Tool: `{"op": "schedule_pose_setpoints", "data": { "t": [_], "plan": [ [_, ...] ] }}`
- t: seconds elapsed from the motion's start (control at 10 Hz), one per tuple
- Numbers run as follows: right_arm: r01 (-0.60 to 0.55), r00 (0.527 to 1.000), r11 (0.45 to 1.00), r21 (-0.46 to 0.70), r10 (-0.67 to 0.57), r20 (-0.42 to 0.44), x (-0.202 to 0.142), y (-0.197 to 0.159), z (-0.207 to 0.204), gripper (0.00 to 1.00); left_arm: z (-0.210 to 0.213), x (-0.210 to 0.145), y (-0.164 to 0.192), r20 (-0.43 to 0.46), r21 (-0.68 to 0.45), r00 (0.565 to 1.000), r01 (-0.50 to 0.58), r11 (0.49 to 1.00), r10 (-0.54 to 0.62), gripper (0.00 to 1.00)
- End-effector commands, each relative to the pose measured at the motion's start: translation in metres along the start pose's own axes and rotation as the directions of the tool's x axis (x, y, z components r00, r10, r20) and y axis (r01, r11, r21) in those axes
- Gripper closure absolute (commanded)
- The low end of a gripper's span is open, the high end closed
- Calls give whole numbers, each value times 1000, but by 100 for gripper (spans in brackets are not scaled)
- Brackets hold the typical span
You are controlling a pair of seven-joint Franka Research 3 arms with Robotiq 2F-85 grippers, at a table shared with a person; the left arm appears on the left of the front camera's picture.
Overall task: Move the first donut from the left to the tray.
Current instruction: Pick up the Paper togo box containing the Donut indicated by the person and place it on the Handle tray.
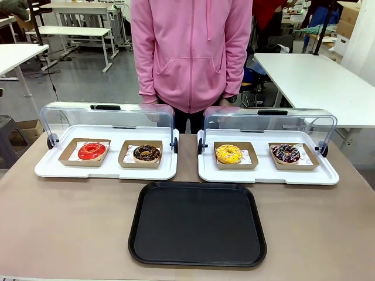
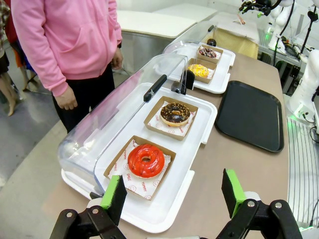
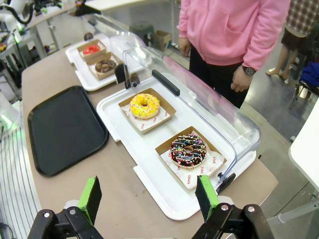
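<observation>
The first donut from the left [image 1: 92, 151] [image 2: 145, 160] [image 3: 91, 49] has a glossy red glaze and lies in a brown cardboard holder on the left white tray [image 1: 53, 170]. The black tray [image 1: 198, 223] [image 2: 250, 114] [image 3: 64, 128] lies bare at the table's near middle. My left gripper [image 2: 174, 191] hangs open above the table edge, just short of the red donut. Over by the other white tray, my right gripper [image 3: 148, 195] is open too, near a sprinkled chocolate donut [image 3: 188, 150]. Nothing sits between either pair of fingers.
A chocolate donut [image 1: 146, 153] sits beside the red one. The right white tray [image 1: 328, 175] holds a yellow donut [image 1: 228, 153] and the sprinkled one [image 1: 286, 153]. Both clear lids [image 1: 108, 117] stand raised. A person in a pink hoodie [image 1: 190, 52] stands at the far side.
</observation>
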State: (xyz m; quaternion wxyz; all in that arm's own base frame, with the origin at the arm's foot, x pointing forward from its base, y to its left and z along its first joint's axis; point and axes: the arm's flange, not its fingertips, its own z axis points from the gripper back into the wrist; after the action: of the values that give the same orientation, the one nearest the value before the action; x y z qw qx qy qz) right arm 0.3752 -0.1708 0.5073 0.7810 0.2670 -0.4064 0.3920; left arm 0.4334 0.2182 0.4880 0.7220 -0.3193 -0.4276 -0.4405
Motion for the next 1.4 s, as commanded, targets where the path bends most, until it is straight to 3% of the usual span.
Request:
{"op": "schedule_pose_setpoints", "data": {
  "t": [0.0, 1.3],
  "plan": [
    [-9, 1000, 1000, 0, 9, 25, 1, -1, -2, 0, -1, 1, 0, -7, 2, 1000, -4, 1000, 4, 0],
    [-9, 1000, 1000, 0, 9, 25, 1, -1, -2, 0, -1, 1, 0, -7, 2, 1000, -4, 1000, 4, 0]
  ]
}}
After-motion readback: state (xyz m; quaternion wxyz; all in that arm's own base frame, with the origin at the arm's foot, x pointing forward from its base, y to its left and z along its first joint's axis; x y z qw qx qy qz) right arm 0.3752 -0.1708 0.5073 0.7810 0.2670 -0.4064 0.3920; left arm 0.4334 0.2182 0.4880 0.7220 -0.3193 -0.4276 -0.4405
